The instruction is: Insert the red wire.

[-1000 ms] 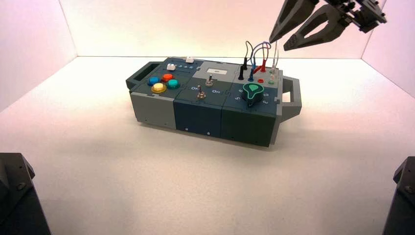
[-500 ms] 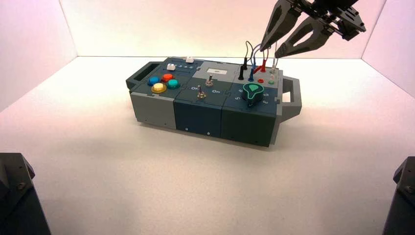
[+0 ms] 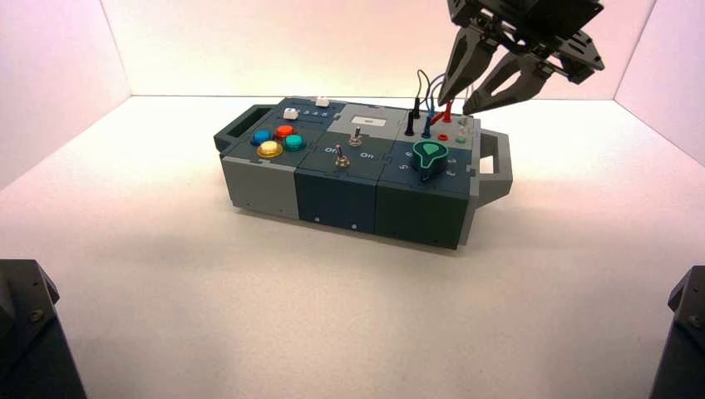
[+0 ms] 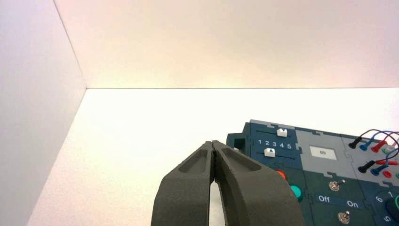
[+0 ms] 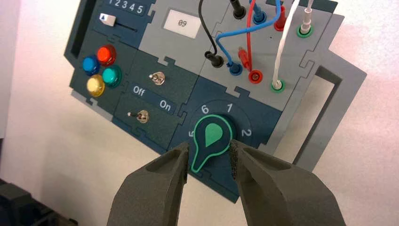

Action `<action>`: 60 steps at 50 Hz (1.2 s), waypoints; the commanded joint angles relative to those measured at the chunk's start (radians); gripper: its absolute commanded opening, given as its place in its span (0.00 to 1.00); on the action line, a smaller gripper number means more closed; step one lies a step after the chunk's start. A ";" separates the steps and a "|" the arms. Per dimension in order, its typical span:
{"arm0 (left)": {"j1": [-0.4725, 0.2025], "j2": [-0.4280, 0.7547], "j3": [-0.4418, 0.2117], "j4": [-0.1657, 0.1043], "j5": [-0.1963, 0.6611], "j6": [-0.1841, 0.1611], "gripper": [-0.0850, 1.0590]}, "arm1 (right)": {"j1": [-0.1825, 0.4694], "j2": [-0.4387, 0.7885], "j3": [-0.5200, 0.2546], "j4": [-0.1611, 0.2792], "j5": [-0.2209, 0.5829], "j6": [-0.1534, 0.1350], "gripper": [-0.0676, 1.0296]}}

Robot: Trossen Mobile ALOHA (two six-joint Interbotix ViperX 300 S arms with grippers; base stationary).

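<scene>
Approach step: right gripper point(image 3: 459, 101) spread, empty, above red wire point(image 5: 244, 57); plug seemingly unseated. Next: pinch plug, seat in red socket point(image 5: 255, 76). Left gripper point(image 4: 214, 147) pressed together, idle.

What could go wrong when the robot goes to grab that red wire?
The loose red plug of the thin red wire lies beside its red socket, crowded by the blue-plug wire and black-plug wire. The open right gripper might pinch a neighbour instead. It might also snag the looping cables, or bump the green pointer knob.

box point(image 3: 357, 179) on table point(image 3: 249, 316), wires point(image 3: 432, 91) at its right end
</scene>
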 commanded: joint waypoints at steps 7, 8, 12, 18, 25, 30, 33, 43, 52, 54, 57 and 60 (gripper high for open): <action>0.003 0.003 -0.037 0.002 -0.009 0.002 0.05 | 0.003 0.002 -0.044 -0.020 -0.029 -0.003 0.49; 0.003 0.002 -0.035 0.000 -0.009 0.002 0.05 | 0.003 0.003 -0.044 -0.020 -0.031 -0.003 0.49; 0.003 0.002 -0.035 0.002 -0.009 0.003 0.05 | -0.002 0.009 -0.046 -0.025 -0.035 -0.003 0.49; 0.002 0.002 -0.035 0.002 -0.011 0.002 0.05 | 0.000 0.026 -0.046 -0.032 -0.043 -0.003 0.49; 0.003 0.002 -0.035 0.002 -0.012 0.003 0.05 | -0.002 0.046 -0.048 -0.034 -0.057 -0.003 0.49; 0.003 0.002 -0.035 0.002 -0.012 0.003 0.05 | -0.002 0.061 -0.051 -0.035 -0.064 -0.003 0.49; 0.003 0.002 -0.037 0.002 -0.012 0.003 0.05 | -0.002 0.067 -0.057 -0.038 -0.066 -0.003 0.49; 0.003 0.002 -0.037 0.002 -0.014 0.003 0.05 | -0.002 0.094 -0.074 -0.051 -0.077 -0.003 0.49; 0.003 0.002 -0.037 0.002 -0.014 0.003 0.05 | -0.002 0.118 -0.086 -0.061 -0.078 -0.003 0.51; 0.003 0.002 -0.037 0.003 -0.014 0.003 0.05 | -0.002 0.123 -0.087 -0.063 -0.078 -0.003 0.51; 0.003 0.002 -0.037 0.002 -0.015 0.003 0.05 | -0.002 0.130 -0.091 -0.066 -0.078 -0.003 0.51; 0.003 0.002 -0.037 0.003 -0.014 0.003 0.05 | -0.002 0.138 -0.092 -0.067 -0.080 -0.003 0.51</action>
